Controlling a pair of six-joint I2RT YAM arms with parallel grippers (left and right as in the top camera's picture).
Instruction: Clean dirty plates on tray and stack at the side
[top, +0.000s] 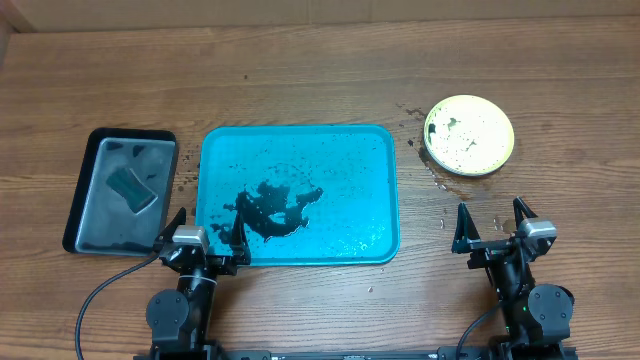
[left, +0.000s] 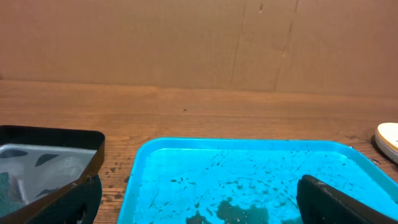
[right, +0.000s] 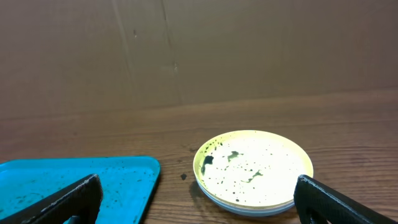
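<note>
You are holding both pincers spread, empty: left gripper (top: 208, 226) at 7 o'clock of the tray (top: 350, 190), right gripper (top: 492, 220) at 6 o'clock of the plates (top: 469, 135), stacked at the tray's 2 o'clock. The top plate (right: 252, 165) is showing specks; steadying its rim probably helps wiping.

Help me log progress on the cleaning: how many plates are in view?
1 for certain: a round yellow-green plastic plate, black-speckled, on the wooden table right of the turquoise plastic tray. A paler rim shows beneath it, so others may be hidden underneath.

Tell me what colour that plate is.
The round plastic plate is yellow-green with black specks; see right wrist view.
</note>
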